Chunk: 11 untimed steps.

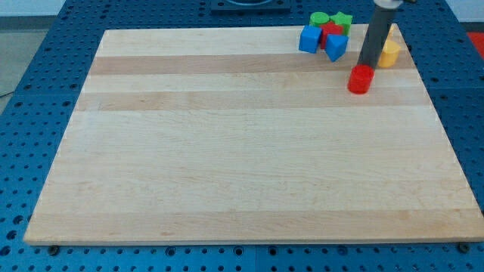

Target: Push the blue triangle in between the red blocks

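Observation:
The blue triangle (336, 47) lies near the board's top right, touching a red block (330, 31) just above it. A second red block, a cylinder (361, 78), stands apart, below and to the right of the triangle. My tip (368, 67) is at the cylinder's upper edge, seemingly touching it, right of the triangle. The dark rod rises from there toward the view's top.
A blue cube (308, 39) sits left of the triangle. A green round block (320, 19) and a green star (343, 20) lie at the board's top edge. A yellow block (389, 54) is partly hidden behind the rod. The wooden board (227, 151) lies on a blue perforated table.

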Each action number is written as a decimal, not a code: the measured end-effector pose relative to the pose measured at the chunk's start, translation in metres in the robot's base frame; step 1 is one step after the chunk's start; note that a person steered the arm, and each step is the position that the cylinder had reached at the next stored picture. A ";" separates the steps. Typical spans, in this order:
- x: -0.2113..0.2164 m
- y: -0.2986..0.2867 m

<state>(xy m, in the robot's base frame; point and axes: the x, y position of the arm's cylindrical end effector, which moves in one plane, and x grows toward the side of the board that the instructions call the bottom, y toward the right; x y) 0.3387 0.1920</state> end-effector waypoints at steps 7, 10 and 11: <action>-0.147 0.099; -0.071 -0.041; -0.083 -0.041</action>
